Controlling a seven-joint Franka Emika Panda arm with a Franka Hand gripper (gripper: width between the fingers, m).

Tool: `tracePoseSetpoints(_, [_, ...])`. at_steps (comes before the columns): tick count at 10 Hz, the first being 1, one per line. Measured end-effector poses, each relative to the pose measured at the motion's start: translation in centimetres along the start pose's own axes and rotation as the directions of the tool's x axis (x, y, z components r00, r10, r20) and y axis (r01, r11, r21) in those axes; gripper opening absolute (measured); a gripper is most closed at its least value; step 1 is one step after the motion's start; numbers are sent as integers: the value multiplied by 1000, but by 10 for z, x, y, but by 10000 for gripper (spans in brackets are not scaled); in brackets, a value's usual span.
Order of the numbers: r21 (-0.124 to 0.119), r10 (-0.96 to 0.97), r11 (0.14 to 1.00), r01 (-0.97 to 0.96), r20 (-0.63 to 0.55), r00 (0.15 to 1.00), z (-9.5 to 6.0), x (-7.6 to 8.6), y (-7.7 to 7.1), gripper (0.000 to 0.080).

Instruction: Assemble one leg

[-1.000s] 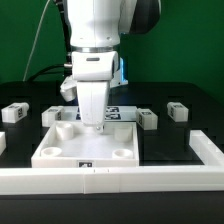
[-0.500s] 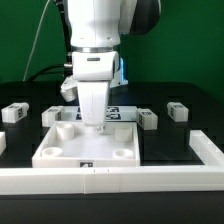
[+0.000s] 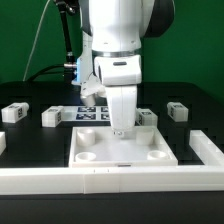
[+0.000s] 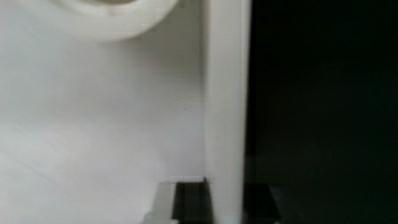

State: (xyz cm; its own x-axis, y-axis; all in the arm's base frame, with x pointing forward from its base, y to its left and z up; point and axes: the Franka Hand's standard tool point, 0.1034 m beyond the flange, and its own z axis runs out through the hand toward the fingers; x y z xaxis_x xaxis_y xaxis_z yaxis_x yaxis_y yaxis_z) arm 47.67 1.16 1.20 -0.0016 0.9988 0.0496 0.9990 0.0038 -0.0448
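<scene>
Several small white legs lie on the black table: two at the exterior view's left and two at its right. The large white square panel with round corner sockets lies flat in front. My gripper points straight down at the panel's far edge and is shut on that edge. In the wrist view the two dark fingers straddle the panel's edge wall, with my gripper over it. A round socket shows on the panel. No leg is held.
The marker board lies behind the panel, partly hidden by the arm. A white rail runs along the table's front and turns up at the exterior view's right, close to the panel's right side.
My gripper has moved to the exterior view's right, and the panel has slid the same way with it, toward the right rail. The legs have not moved.
</scene>
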Motion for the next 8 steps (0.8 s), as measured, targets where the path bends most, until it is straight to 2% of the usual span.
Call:
tracePoseSetpoints(3, [0, 4, 1000, -4, -1, 1000, 0, 2, 0, 64])
tracePoseSetpoints(5, [-3, 11, 1000, -11, -14, 1000, 1, 29, 4, 64])
tracePoseSetpoints(8, [-11, 16, 1000, -16, -24, 1000, 2, 54, 12, 64])
